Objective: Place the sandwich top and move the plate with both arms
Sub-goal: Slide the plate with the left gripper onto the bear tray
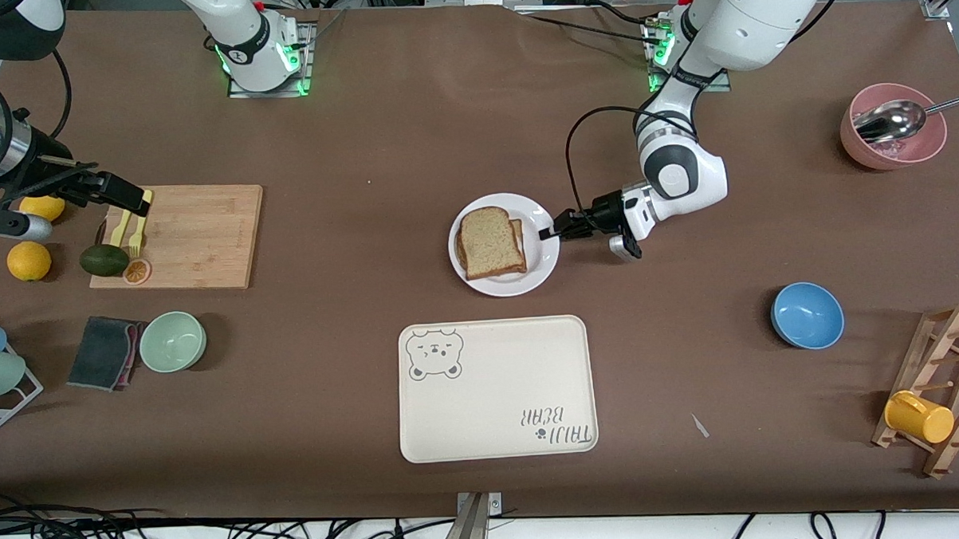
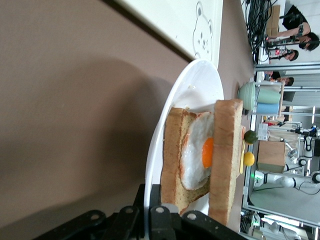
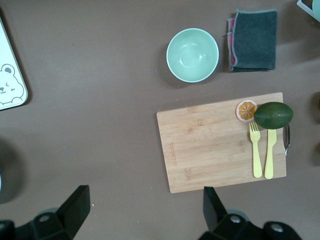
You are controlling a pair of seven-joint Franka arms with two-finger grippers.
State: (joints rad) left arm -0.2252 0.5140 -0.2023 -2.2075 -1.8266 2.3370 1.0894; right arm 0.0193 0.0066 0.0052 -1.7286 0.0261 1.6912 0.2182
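The plate [image 1: 540, 261] sits mid-table, pinched at its rim by the left gripper [image 1: 548, 233]; the sandwich top [image 1: 490, 239] lies stacked on it. The right gripper [image 1: 126, 204] hangs wide over the cutting board [image 1: 199, 235] (waiting). One-sided lifting could tip the stack.

- The right hand [image 3: 142, 212] hung above the brown bench [image 3: 100, 125], its two black fingers [image 3: 75, 205] spread wide with nothing between them.
- A wooden cutting board [image 3: 210, 145] lay on the bench beneath the hand.
- A yellow fork [image 3: 255, 150] and a yellow knife [image 3: 270, 152] lay side by side on the board.
- A dried orange slice [image 3: 246, 110] and a green avocado [image 3: 273, 115] rested at the board's edge, touching.
- A mint-green bowl [image 3: 192, 55] stood near the board, beside a folded dark grey cloth [image 3: 253, 41].
- A cream bear-print tray [image 3: 10, 87] showed one corner.
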